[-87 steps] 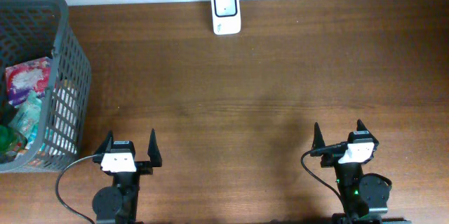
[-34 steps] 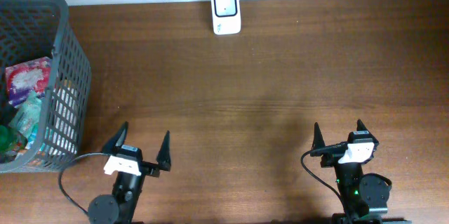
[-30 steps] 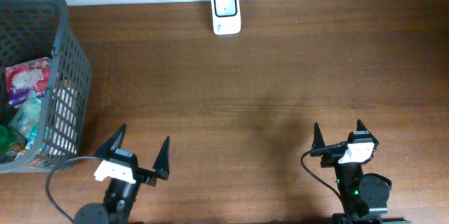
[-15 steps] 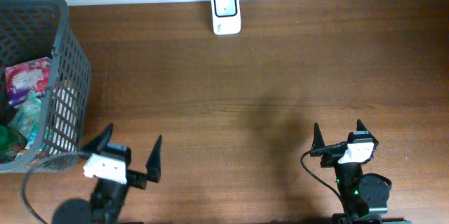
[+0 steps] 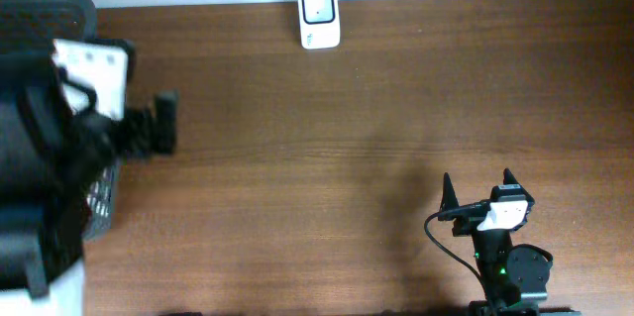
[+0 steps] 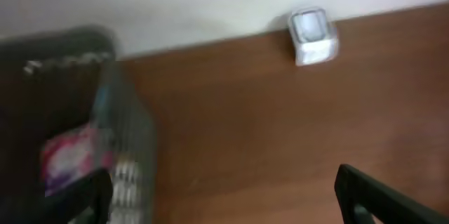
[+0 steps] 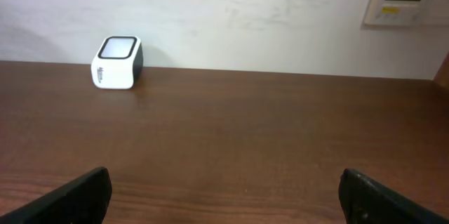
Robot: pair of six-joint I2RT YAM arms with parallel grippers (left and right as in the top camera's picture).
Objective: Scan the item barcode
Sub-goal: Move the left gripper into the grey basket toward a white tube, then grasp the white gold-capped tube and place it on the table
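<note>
1. Dark brown wood makes up the table, which runs up to a pale wall. A white barcode scanner stands at the far edge against that wall.
2. By my judgement the task is barely begun. No item has left the grey mesh basket at the table's left end, and nothing lies in front of the scanner. Picking an item, carrying it over and showing its barcode are all left to do.
3. On the wrist view the left gripper has its fingers spread wide at the two lower corners, with nothing between them. It looks down at the basket from beside it. A pink-and-white packet lies inside and seems a likely candidate.
4. Low on the right side, the right gripper also stands with jaws apart and empty. It faces the scanner but is well apart from it.
5. From overhead, the left arm is a blurred dark mass close to the lens and covers most of the basket. The left wrist view is smeared too, so the other contents are unreadable. No barcode shows, and I cannot tell which item is meant.
</note>
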